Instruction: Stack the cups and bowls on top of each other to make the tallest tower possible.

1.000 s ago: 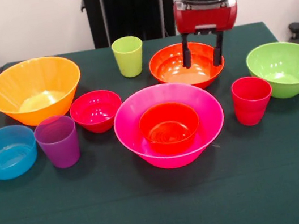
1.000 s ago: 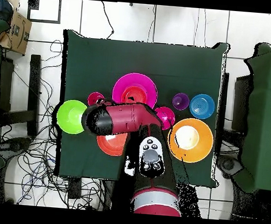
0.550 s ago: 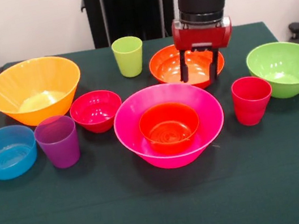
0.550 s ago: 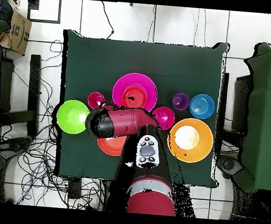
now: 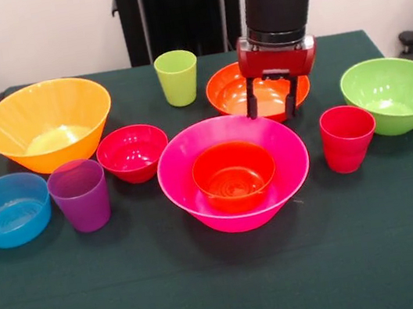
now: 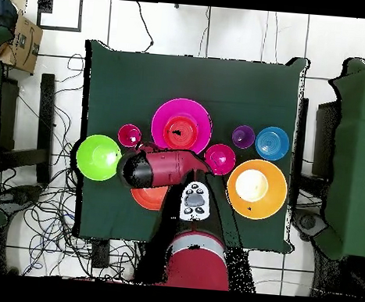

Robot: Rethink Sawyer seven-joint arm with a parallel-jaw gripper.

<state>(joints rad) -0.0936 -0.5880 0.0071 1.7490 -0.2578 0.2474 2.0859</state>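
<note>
1. Since a second ago the gripper (image 5: 271,109) has dropped and drifted toward the near rim of the orange-red bowl (image 5: 229,89); every bowl and cup sits where it did.
2. Front view: its two dark fingers (image 5: 250,108) hang apart with nothing between them, their tips in front of the orange-red bowl's near wall and just above the far rim of the pink bowl (image 5: 187,181).
3. That pink bowl stands mid-table with the small orange bowl (image 5: 234,175) nested inside it, the only stacked pair, so the tower (image 5: 289,176) is two pieces high.
4. Toward the table's left edge stand the large yellow-orange bowl (image 5: 46,122), the blue bowl (image 5: 6,210) and the purple cup (image 5: 80,195); the small red bowl (image 5: 132,152) sits between the purple cup and the pink bowl.
5. A lime green cup (image 5: 178,77) stands near the far edge, beside the orange-red bowl.
6. The red cup (image 5: 347,138) and green bowl (image 5: 394,94) stand toward the right edge.
7. Overhead view: the arm (image 6: 165,168) lies across the orange-red bowl (image 6: 144,197), hiding most of it and the lime cup.
8. The green bowl (image 6: 97,157) is near the green table's (image 6: 246,84) left edge, the pink bowl (image 6: 161,118) central, the yellow-orange bowl (image 6: 255,190) and blue bowl (image 6: 272,143) toward the right edge.
</note>
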